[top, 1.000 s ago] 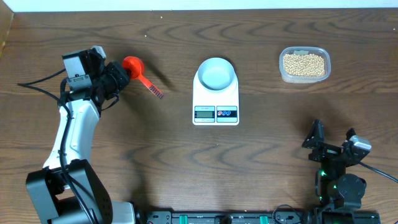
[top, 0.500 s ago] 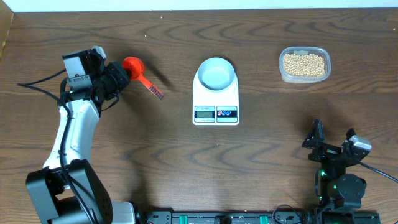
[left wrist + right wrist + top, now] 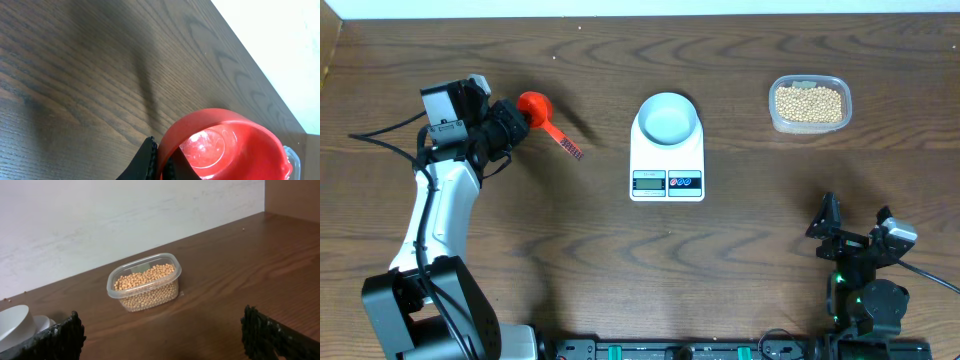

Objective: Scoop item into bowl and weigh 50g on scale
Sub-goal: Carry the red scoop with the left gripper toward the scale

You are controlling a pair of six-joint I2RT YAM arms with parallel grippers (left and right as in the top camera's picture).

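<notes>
The left hand [image 3: 513, 117] is clamped on the red scoop [image 3: 533, 104] rim, at 9 o'clock from the scale [image 3: 667, 160]. The right hand [image 3: 830, 222] stands wide apart, empty.

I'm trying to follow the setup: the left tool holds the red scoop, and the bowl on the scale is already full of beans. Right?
Not quite: the overhead view shows the bowl on the scale empty. The beans sit in the clear tub. The left tool does hold the red scoop.
</notes>
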